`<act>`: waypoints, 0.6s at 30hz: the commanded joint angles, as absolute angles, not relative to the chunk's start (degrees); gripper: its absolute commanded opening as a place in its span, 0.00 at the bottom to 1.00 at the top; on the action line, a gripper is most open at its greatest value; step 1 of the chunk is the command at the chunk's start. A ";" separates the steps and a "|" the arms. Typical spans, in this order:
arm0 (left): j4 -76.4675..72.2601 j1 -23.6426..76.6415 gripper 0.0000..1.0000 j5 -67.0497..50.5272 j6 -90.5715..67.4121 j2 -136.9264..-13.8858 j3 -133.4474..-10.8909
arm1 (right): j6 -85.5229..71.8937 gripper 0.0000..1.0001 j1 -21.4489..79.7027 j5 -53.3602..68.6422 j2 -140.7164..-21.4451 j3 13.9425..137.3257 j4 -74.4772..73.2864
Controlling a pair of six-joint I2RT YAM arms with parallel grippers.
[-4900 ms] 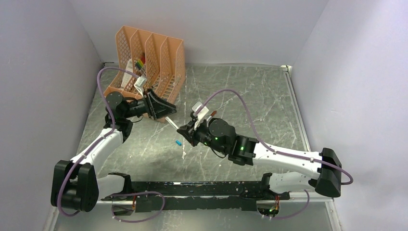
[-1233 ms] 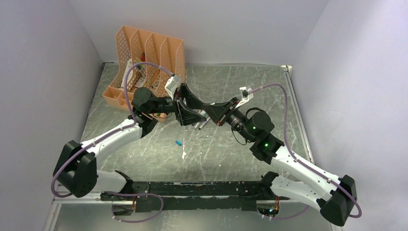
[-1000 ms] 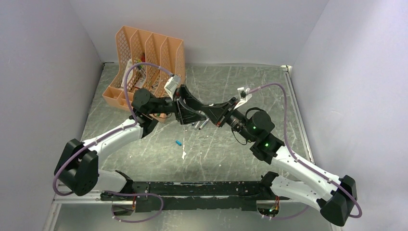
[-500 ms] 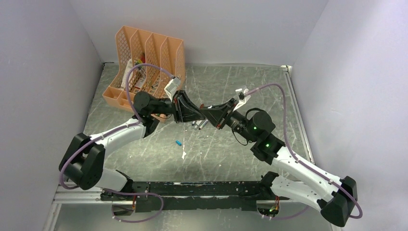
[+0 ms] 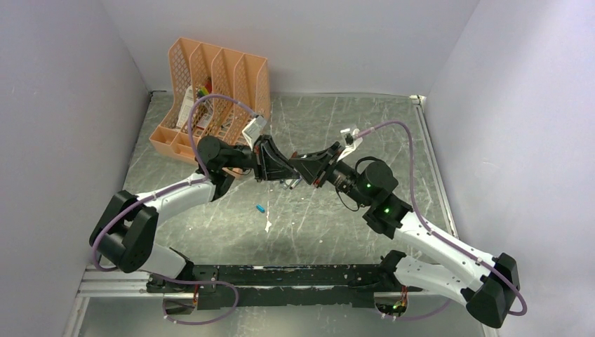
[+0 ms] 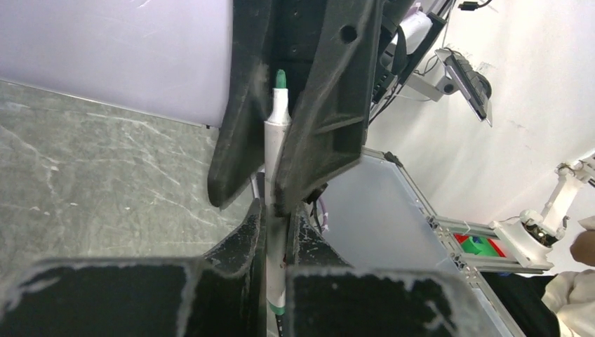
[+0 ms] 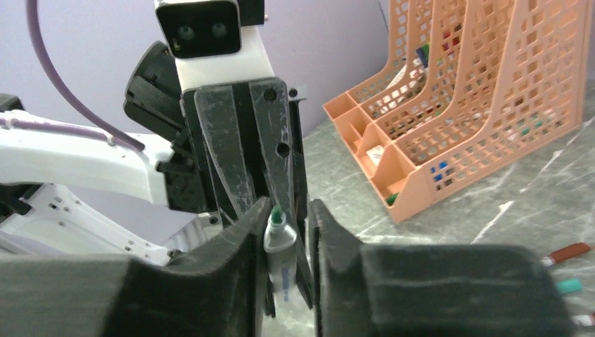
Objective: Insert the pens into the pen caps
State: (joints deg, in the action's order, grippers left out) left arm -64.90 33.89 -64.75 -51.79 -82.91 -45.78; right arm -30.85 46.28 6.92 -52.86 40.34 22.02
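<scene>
Pen (image 6: 276,147), green tip showing, held mid-air: your left gripper (image 6: 276,214) pinches one end, your right gripper (image 7: 281,210) is open around other. Blue cap (image 5: 260,208) lies on table (image 5: 365,126) beneath.

light: soft and even from overhead, top view bright all over
shadows: just faint smudges on the surface (image 5: 337,232) under the arms
focus: left fingers (image 6: 242,242) and right fingers (image 7: 231,260) mushy at 6 o'clock, pen (image 6: 276,147) crisp
glare: left wrist view kinda washed out around 2 o'clock
</scene>
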 commanded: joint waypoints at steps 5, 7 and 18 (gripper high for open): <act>-53.43 35.95 0.07 -65.35 -39.99 -78.50 -45.32 | -31.68 0.58 45.69 -3.84 -48.96 40.57 24.61; -44.48 35.95 0.07 -62.86 -33.95 -76.69 -46.13 | -31.81 0.63 45.66 -5.84 -47.86 40.40 23.30; -33.33 35.77 0.07 -54.76 -25.28 -72.94 -46.65 | -32.39 0.52 45.67 -7.18 -44.46 38.73 17.81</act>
